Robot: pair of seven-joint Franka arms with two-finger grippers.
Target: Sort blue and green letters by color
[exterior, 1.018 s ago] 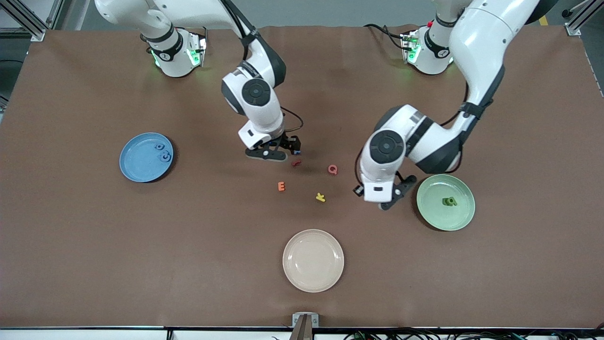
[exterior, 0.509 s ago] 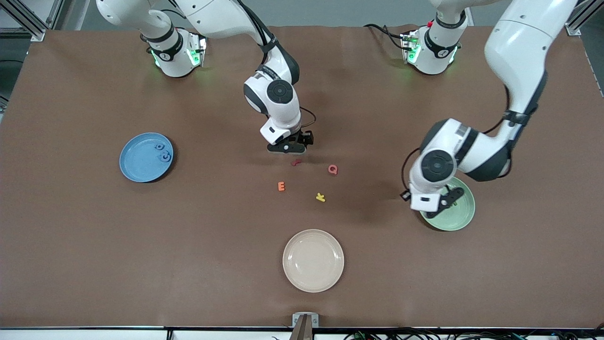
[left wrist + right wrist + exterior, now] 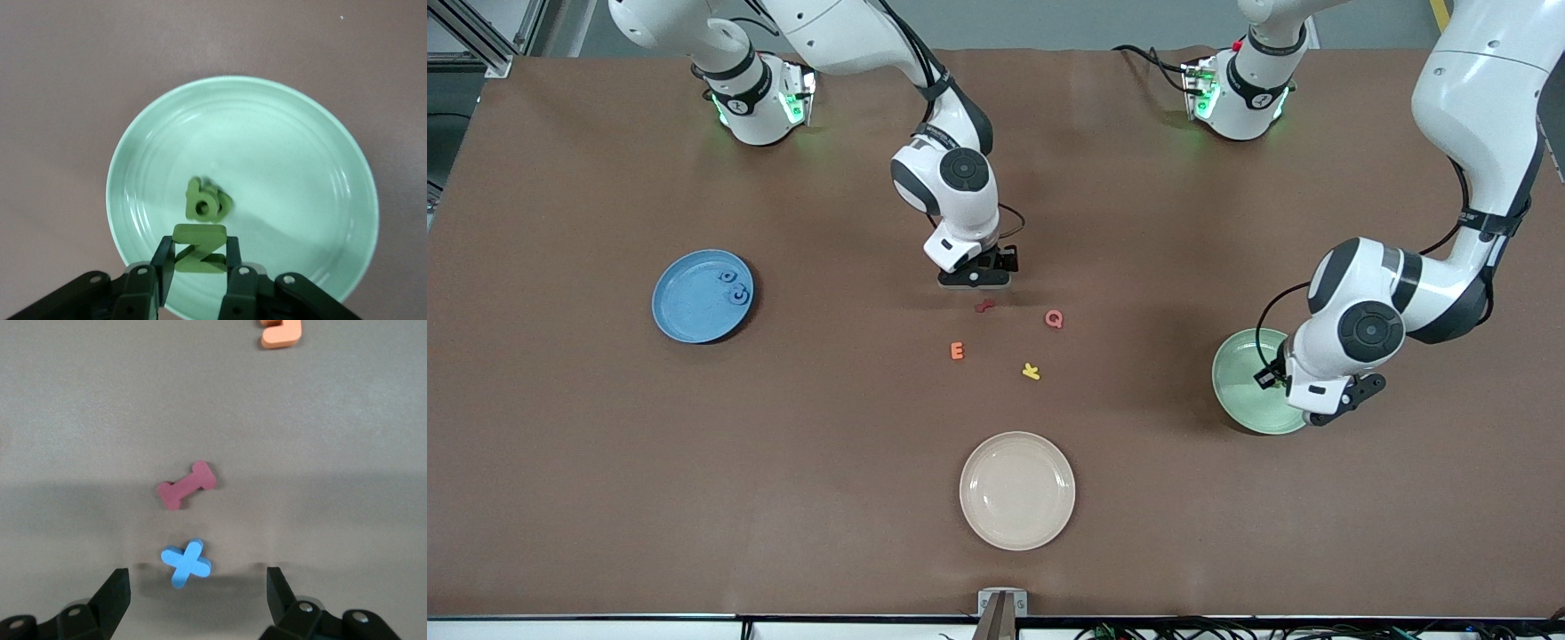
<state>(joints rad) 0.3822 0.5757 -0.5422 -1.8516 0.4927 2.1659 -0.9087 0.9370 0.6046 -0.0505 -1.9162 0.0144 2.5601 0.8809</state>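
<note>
Left gripper (image 3: 198, 263) clamps the green N (image 3: 197, 250) over the green plate (image 3: 320, 133), above the green b (image 3: 203, 202). Right gripper (image 3: 195, 597), fingers apart, straddles the blue X (image 3: 185, 563) lying on the table.

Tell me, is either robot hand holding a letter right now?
Yes. The left tool pinches a green N by its side edges, over the green plate. The right tool is open over the blue X.
</note>
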